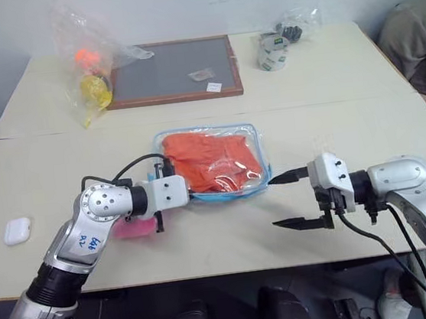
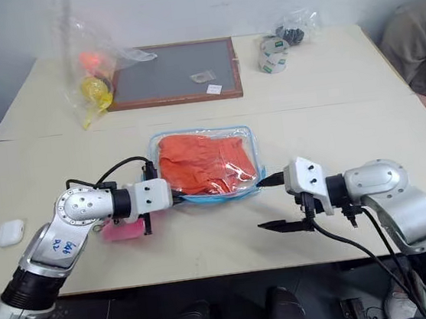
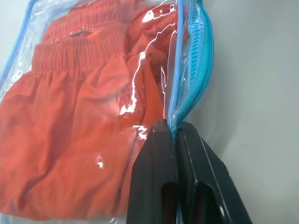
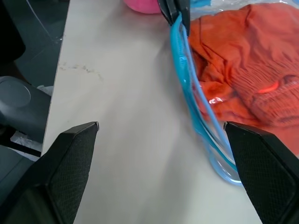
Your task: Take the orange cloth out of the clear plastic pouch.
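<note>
- The orange cloth (image 1: 212,162) lies folded and wrinkled inside the clear plastic pouch (image 1: 254,134), its gathered band visible through the film in the left wrist view; none of it has left the pouch yet.
- The pouch lies flat on the pale desk (image 1: 332,123), near the middle of the near half, with its light blue zip edge (image 3: 200,60) facing the robot.
- We see the left claw (image 3: 175,135) closed on that blue edge at the pouch's near left corner, the two black fingers pinching the edging between them.
- The right claw (image 1: 294,199) hangs just off the pouch's near right corner with its jaws wide apart, holding nothing and touching neither pouch nor cloth.
- We judge the step in hand to be securing and opening the pouch: one side is pinned, the cloth not yet reached.
- The next move, in our reading, calls for the right claw to enter the pouch mouth along the zip edge and grip the cloth while the left keeps the pouch anchored; whether the zip is fully open we cannot tell.
- Beside the left claw lies a pink plush toy (image 1: 134,228); farther off are a white case (image 1: 17,230), a framed board (image 1: 172,72) and a crinkled bag (image 1: 88,66).
</note>
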